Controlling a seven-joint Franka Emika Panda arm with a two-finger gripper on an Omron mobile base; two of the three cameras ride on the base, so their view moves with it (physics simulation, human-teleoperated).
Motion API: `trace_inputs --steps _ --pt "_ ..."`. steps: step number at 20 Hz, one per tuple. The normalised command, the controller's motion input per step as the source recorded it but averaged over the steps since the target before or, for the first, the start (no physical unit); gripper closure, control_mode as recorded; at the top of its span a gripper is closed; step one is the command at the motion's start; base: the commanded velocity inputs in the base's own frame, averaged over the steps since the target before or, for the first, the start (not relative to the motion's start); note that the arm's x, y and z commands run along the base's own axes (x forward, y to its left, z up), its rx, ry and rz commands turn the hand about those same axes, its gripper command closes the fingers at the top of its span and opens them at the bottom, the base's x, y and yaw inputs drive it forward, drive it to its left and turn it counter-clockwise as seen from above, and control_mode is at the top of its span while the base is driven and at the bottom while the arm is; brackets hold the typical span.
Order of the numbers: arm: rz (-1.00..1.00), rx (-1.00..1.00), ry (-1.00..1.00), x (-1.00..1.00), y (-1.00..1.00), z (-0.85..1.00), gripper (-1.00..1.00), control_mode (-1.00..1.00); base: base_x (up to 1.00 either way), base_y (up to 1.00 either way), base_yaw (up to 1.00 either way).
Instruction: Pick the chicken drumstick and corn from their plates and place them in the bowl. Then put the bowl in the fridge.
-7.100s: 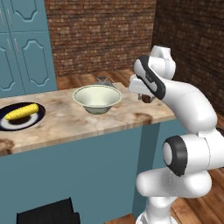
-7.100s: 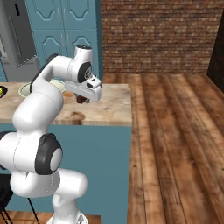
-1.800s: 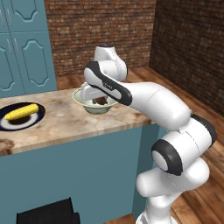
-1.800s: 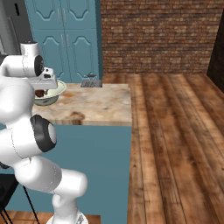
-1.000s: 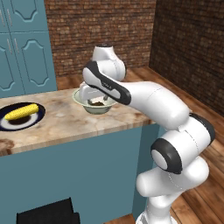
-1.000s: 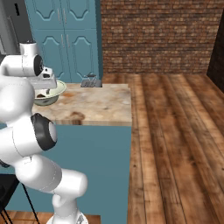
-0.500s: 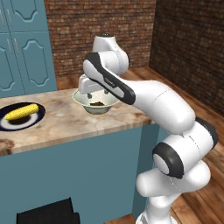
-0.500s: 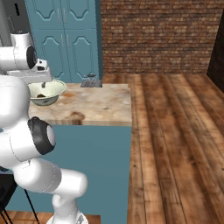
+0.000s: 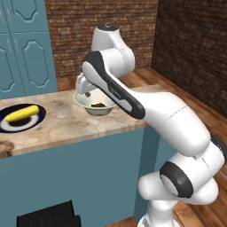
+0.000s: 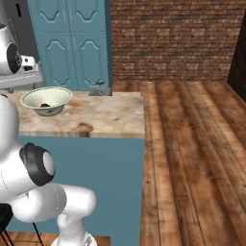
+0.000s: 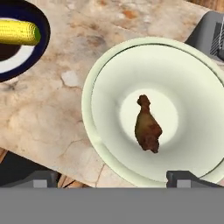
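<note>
1. We count one corn (image 11: 18, 33) cob, lying on the one navy-rimmed plate (image 11: 22, 65), which sits well off to the upper left of our fingertips (image 11: 43, 178) in the hand view.
2. Moving right, we see one bowl (image 11: 94, 131) on the counter (image 11: 48, 113); it sits straight ahead of the fingers, between them and a little beyond.
3. One chicken drumstick (image 11: 147, 127) lies loose on the bowl's floor, just ahead of the right finger and touching neither.
4. Our gripper (image 11: 111, 179) hangs above the bowl with its fingers spread wide and nothing between them; we hold nothing.
5. We judge the drumstick step done, and the corn step is now in hand.
6. The next move, as we read it, calls for swinging the open fingers across to the plate, lining them up across the cob's width and coming down over its middle.
7. At the far right we see one grey object (image 11: 210, 37) beside the bowl; we cannot tell what it is.
8. The bowl's trip to the fridge is not yet begun.
</note>
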Motion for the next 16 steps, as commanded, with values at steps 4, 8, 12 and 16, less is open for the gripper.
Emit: trace_inputs --steps 4,8,12,16 --pt "0.01 0.0 -0.13 -0.49 0.22 0.23 -1.0 -1.0 0.0 0.0 0.0" --pt "-0.13 0.0 -0.04 -0.38 0.24 0.07 -1.0 -1.0 0.0 0.0 0.0" --pt "-0.19 0.02 0.0 -0.14 0.22 -0.19 -1.0 -1.0 0.0 0.0 0.0" --pt "-0.22 0.14 0.0 -0.04 0.27 -0.09 -1.0 -1.0 0.0 0.0 0.0"
